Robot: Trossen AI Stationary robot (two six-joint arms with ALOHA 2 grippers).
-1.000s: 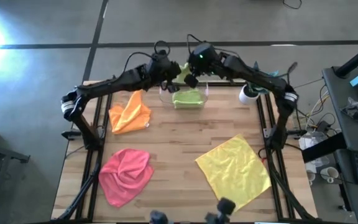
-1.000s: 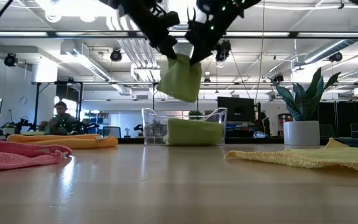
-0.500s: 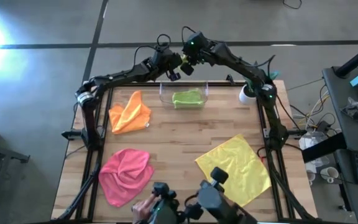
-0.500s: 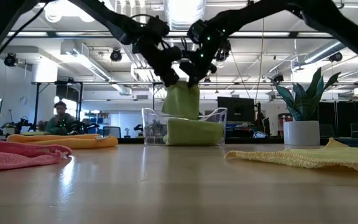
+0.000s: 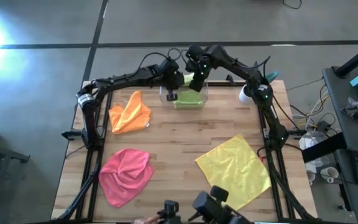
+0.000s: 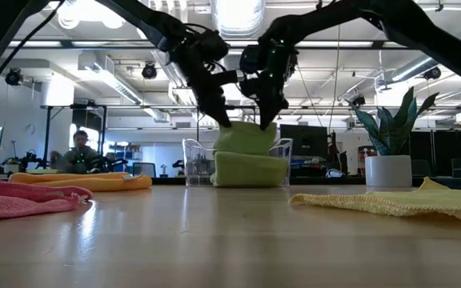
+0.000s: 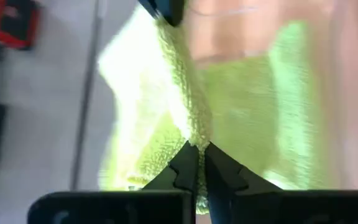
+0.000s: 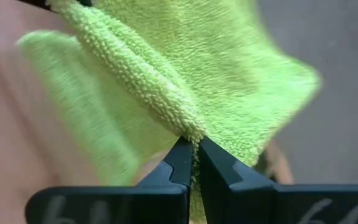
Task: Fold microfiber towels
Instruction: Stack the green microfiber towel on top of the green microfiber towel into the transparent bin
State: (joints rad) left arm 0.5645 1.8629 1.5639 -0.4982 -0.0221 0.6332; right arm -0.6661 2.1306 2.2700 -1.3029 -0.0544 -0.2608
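Lime towel (image 6: 245, 138) pinched by both end effectors – arms stretched over bin (image 6: 194, 164)

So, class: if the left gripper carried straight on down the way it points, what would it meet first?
Probably the folded lime green towel already in the clear bin. The left gripper, shut on the second lime towel, hangs just above it, though depth is uncertain.

A bin (image 5: 205, 93) stands at the far middle of the surface (image 5: 185, 143), with a folded towel (image 5: 188, 99) in it. A second towel (image 6: 242, 138) lies on that one. Left of the bin lies a crumpled towel (image 5: 129, 113); another (image 5: 126, 174) lies nearer, and a spread towel (image 5: 234, 168) lies near right. A plant pot (image 5: 247, 93) stands right of the bin.
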